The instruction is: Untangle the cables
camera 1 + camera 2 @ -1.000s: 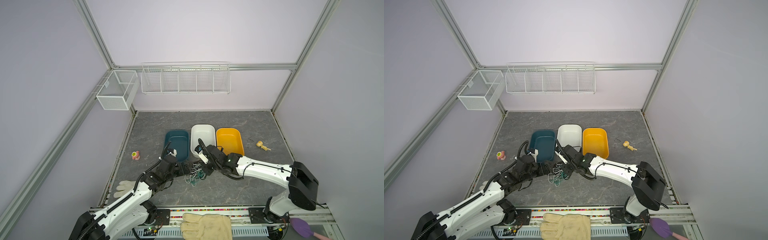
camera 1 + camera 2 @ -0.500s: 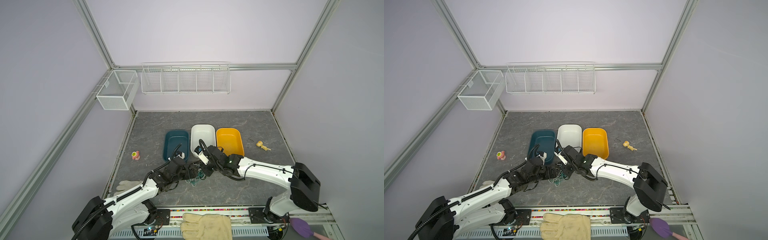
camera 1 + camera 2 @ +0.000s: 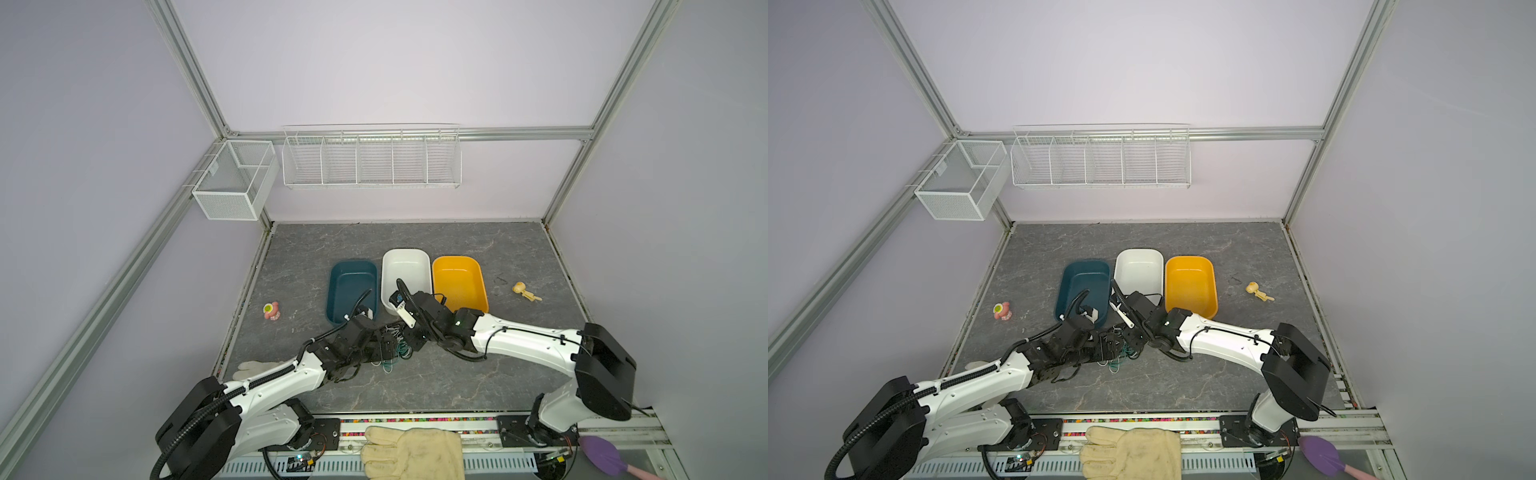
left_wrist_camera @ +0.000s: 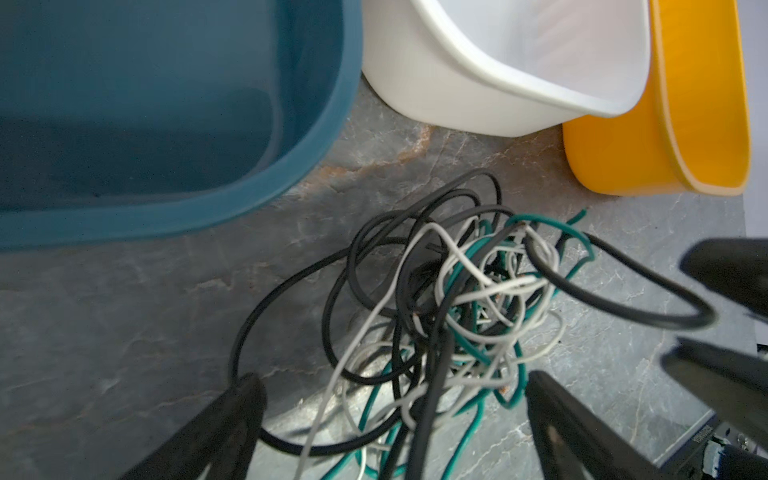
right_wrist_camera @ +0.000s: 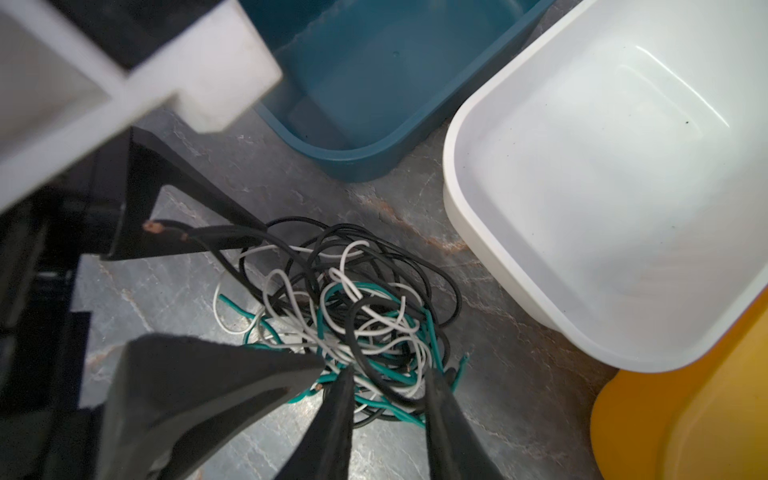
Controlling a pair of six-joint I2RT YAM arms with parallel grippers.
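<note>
Two robot claws meet over a knot of cables on a grey stone-look counter (image 3: 457, 382), just in front of three tubs.
The cables (image 4: 457, 291), black, white and green, lie heaped near the short ends of the blue tub (image 3: 353, 266) and white tub (image 3: 405, 252), with a narrow strip of bare counter between. The yellow tub (image 3: 455, 259) sits further right. The left claw (image 4: 392, 380) is released, its fingers (image 4: 224, 432) spread wide on either side of the heap. The right claw (image 5: 390, 370) is released too, its jaws slightly parted, and a black loop lies loosely between them. Bare counter opens toward the front rail (image 3: 415, 419) and rightward to a small wooden figure (image 3: 524, 289). A pink toy (image 3: 271, 311) sits near the left edge.
</note>
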